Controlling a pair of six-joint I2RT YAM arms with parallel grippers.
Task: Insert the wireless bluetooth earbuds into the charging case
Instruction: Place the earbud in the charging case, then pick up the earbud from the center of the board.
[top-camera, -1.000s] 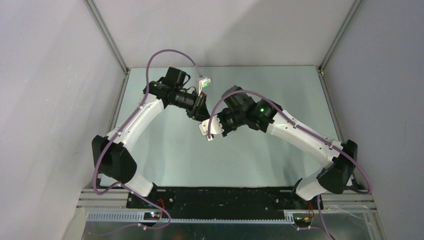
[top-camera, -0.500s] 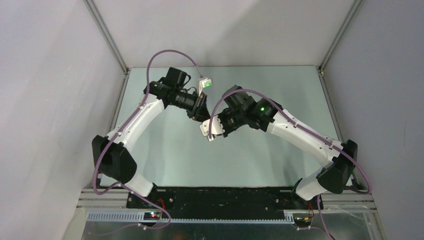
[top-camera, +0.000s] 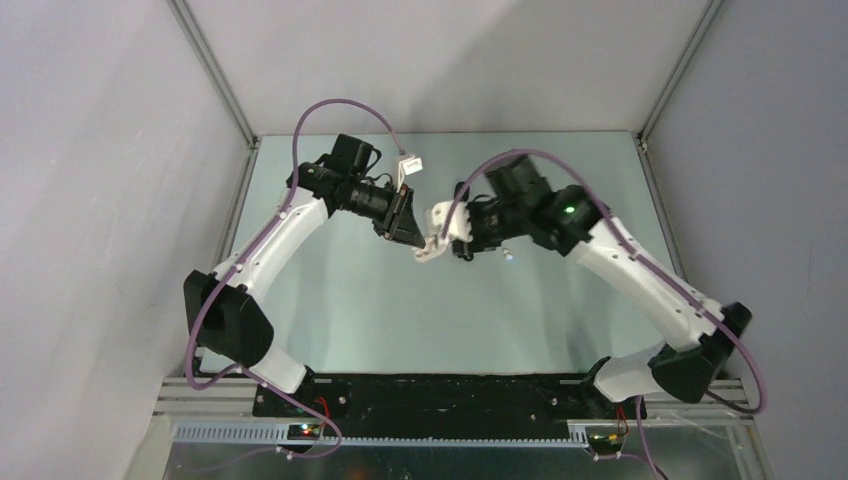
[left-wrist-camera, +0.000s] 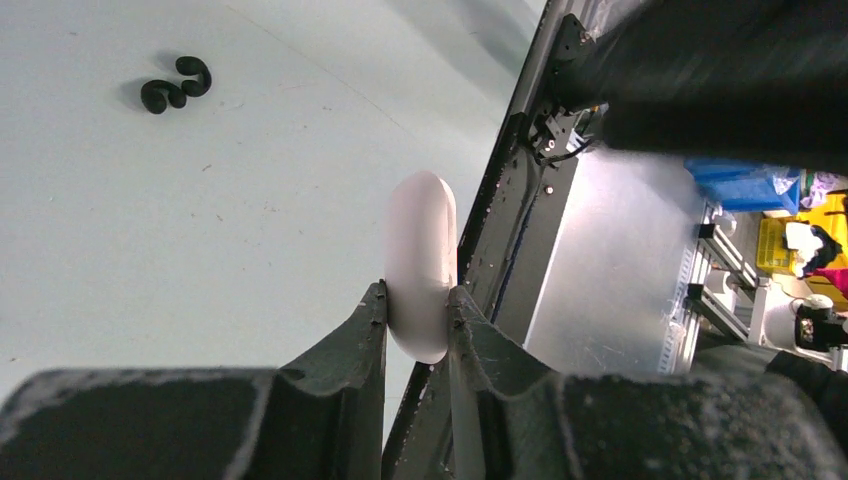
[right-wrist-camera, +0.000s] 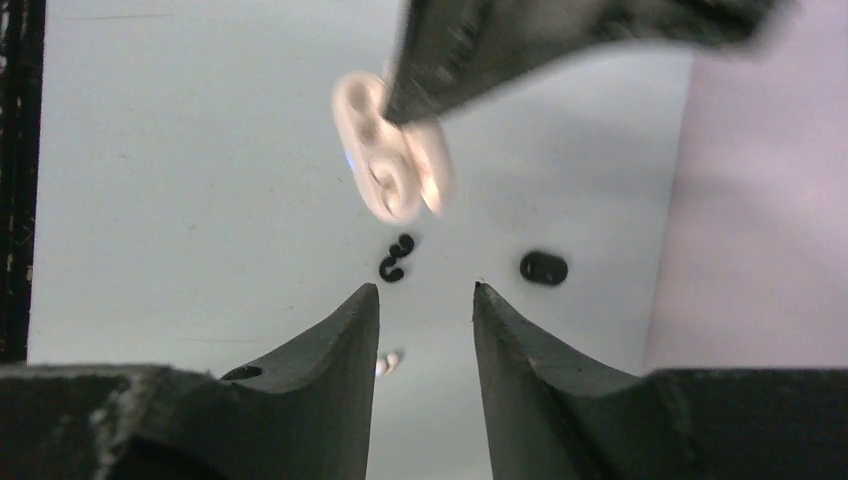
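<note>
My left gripper (left-wrist-camera: 415, 290) is shut on a white oval charging case (left-wrist-camera: 420, 255), held edge-on above the table. From the right wrist view this case (right-wrist-camera: 388, 160) hangs open in the left gripper's dark fingers (right-wrist-camera: 450, 60), its inside too blurred to read. My right gripper (right-wrist-camera: 425, 290) stands open and holds nothing, a short way back from the case. On the table below lie two black earbuds (right-wrist-camera: 397, 258), side by side (left-wrist-camera: 175, 85), and a small white earbud (right-wrist-camera: 388, 362).
A black oval case (right-wrist-camera: 543, 267) lies on the table behind the black buds. The two arms meet over the table's middle, the left wrist (top-camera: 405, 222) close to the right wrist (top-camera: 470, 225). Grey walls (top-camera: 120, 200) close in the sides.
My right arm has drawn back to the right, away from the left gripper, and its jaws have opened. The left arm and the case in it have not moved.
</note>
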